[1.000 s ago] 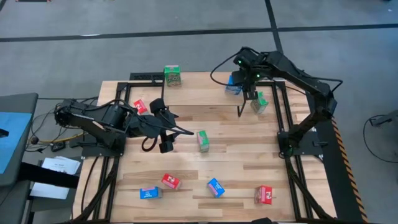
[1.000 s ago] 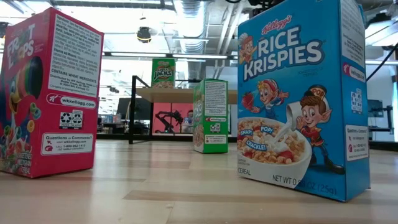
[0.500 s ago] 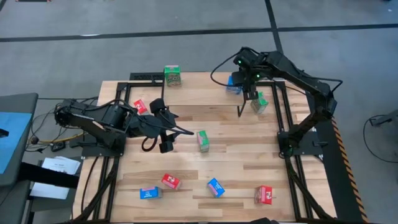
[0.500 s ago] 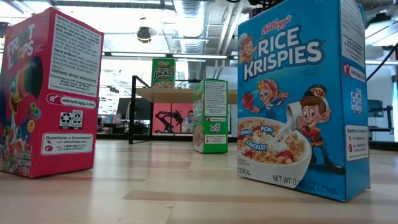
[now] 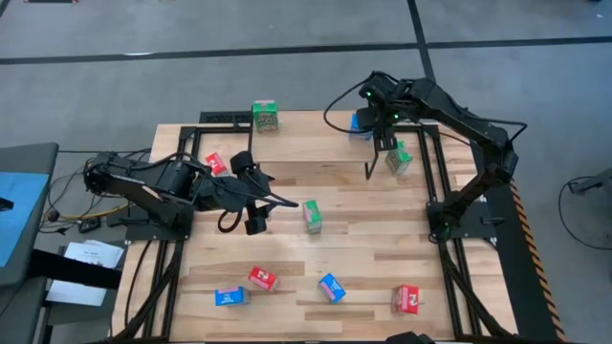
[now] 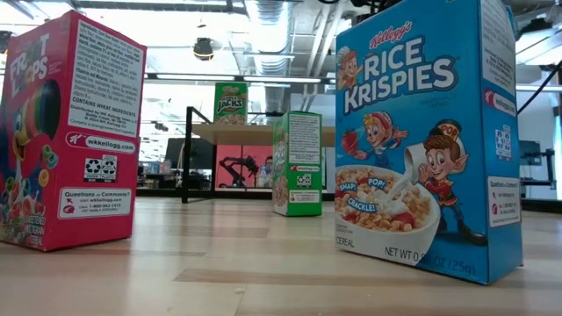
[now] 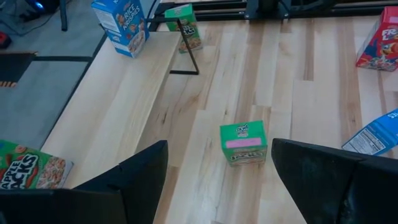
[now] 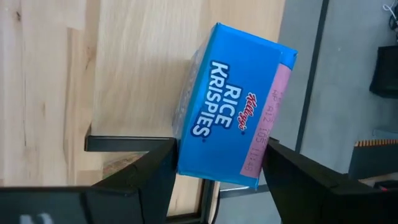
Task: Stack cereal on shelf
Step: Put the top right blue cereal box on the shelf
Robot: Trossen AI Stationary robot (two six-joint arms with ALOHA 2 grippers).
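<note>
Here, right gripper at two o'clock, fingers spread beside blue cereal box on shelf, left gripper spread, mid-left, empty.

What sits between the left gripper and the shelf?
One green cardboard cereal box on bare tabletop, directly ahead of the open left gripper, short of the light-wood shelf; left wrist view.

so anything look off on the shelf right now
One thing: the blue Rice Krispies box sits at the very end of the shelf, turned askew, with a corner hanging past the shelf's edge. The right gripper straddles it with jaws slightly parted. The green Apple Jacks box at the other end stands square.
</note>
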